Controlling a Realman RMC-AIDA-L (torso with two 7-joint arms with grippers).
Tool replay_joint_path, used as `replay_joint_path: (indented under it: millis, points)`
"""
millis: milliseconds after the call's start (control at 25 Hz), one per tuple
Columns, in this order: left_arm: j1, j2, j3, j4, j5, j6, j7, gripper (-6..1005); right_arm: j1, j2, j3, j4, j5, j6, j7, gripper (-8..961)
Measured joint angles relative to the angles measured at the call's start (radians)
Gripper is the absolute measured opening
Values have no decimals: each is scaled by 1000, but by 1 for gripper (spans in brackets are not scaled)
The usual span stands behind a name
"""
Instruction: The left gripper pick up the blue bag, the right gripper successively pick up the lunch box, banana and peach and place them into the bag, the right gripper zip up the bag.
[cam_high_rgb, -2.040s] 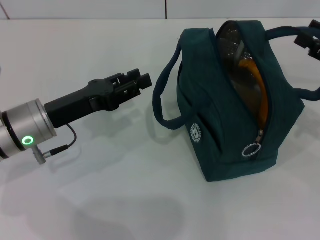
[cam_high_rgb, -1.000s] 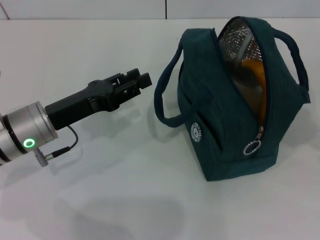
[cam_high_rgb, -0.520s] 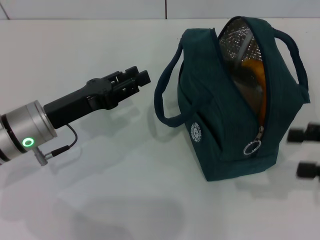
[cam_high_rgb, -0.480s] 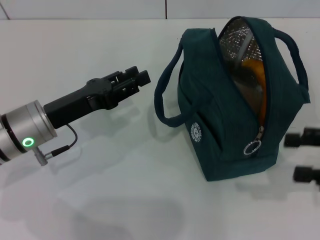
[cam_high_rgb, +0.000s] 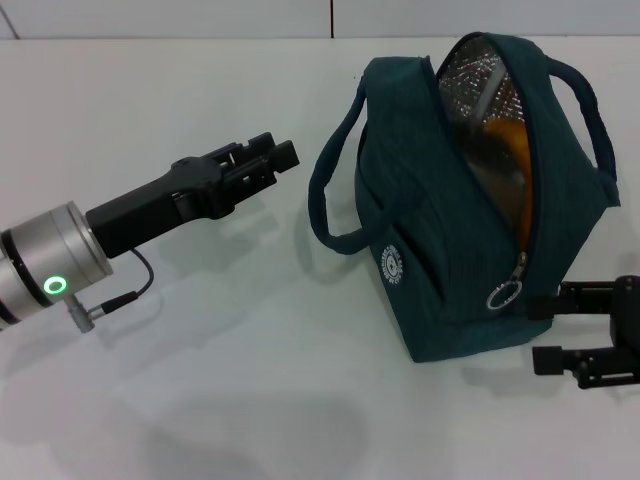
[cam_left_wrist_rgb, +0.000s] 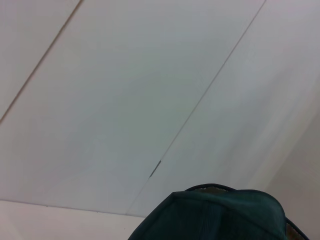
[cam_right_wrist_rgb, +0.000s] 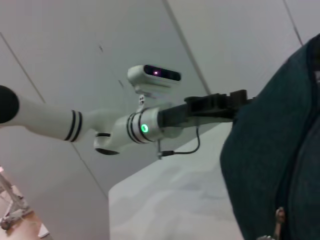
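The right hand (cam_high_rgb: 585, 330) has slid further in from the right edge of the head view since half a second ago, and now sits low on the right, its two black fingers spread one above the other, tips just beside the near bottom corner of the blue bag (cam_high_rgb: 440, 250) and close to the metal ring pull (cam_high_rgb: 503, 296); they pinch nothing. Two seconds back that hand was up at the upper right by the far handle, and the bag's mouth has opened wider since. The left hand (cam_high_rgb: 275, 160) has barely shifted, hovering mid-left above the white counter (cam_high_rgb: 200, 380), pointing toward the bag's near loop handle (cam_high_rgb: 325, 190) but apart from it; whether its fingers are spread or pressed together I cannot tell. The bag stands upright right of centre, its long axis running from the upper middle of the frame down toward the lower right, zipper open along the top with the pull at the near end. Inside, silver lining and the orange-yellow banana (cam_high_rgb: 515, 165) show. The right wrist view catches the bag's side (cam_right_wrist_rgb: 270, 160) and the left arm beyond it.
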Motion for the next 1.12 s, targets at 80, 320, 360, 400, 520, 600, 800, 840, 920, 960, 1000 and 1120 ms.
replay_joint_path:
  millis: [80,320,360,400,520,600,800,840,920,960,1000,1120]
  points:
    - [1,0,0,0,-1,0,0,513,5,3,0,0,0,14,0,699]
    - [6,0,0,0,-1,0,0,512,43,19,0,19,-4,73,1,692]
    - [6,0,0,0,-1,0,1,512,49,21,-1,22,-6,78,1,691]
    - [6,0,0,0,-1,0,3,512,58,24,-1,26,-8,84,1,689]
    - [8,0,0,0,-1,0,10,511,77,34,-3,33,-16,100,1,686]
    - [9,0,0,0,-1,0,10,511,83,38,-8,35,-17,112,2,683]
    - [12,1,0,0,-4,0,11,511,82,39,-22,36,-15,119,19,678]
    - [14,1,0,0,-6,0,11,512,80,39,-20,35,-12,122,21,677]
    - [15,1,0,0,-9,0,11,512,77,41,-15,34,-9,134,21,674]
    - [15,1,0,0,-9,0,11,512,76,41,-15,34,-8,139,21,673]
    - [15,1,0,0,-9,0,11,512,76,41,-16,35,-9,143,22,672]
    - [14,2,0,0,-10,1,10,512,68,42,-15,36,-10,152,29,668]
